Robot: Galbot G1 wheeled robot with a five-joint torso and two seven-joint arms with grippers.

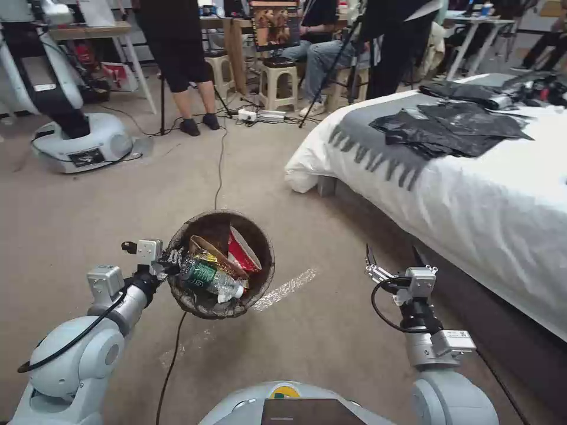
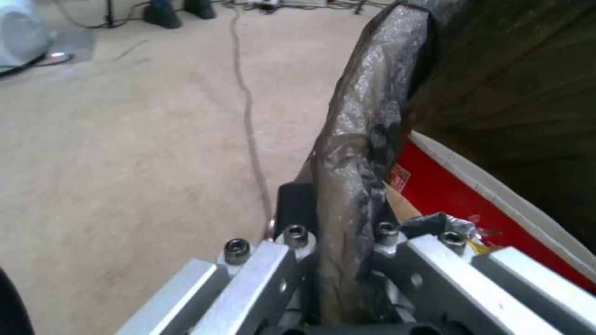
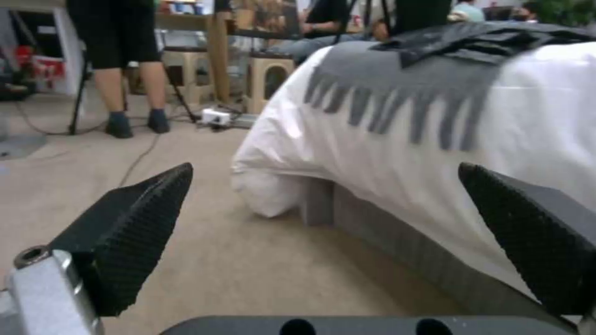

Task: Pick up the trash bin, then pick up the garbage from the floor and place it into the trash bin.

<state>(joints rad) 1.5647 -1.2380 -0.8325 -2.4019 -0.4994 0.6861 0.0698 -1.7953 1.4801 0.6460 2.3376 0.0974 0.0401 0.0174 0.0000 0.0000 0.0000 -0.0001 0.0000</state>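
In the head view, the trash bin (image 1: 220, 264) is held off the carpet (image 1: 106, 200) by the left gripper (image 1: 170, 264), whose jaws are closed on the near-left part of the bag-covered rim. Inside the bin, just beyond those jaws, a green-labelled bottle (image 1: 208, 276), a red-and-white packet (image 1: 242, 251) and a flat brown paper bag (image 1: 208, 251) are seen. The right gripper (image 1: 394, 260) is held out over the carpet, near the foot of the bed (image 1: 472, 177), with its jaws spread wide and nothing between them.

In the left wrist view, the bin's rim (image 2: 363, 139), wrapped in its dark bag, is seen pinched between the jaws; the red-and-white packet (image 2: 472, 204) lies on the inner side of the clamped rim, and a cable (image 2: 248, 121) runs across the carpet on the outer side.

In the right wrist view, the two black textured fingertips (image 3: 133, 228) are seen far apart, and the white-covered bed (image 3: 385, 153) with its grey fringed throw (image 3: 397, 79) is framed beyond the gap.
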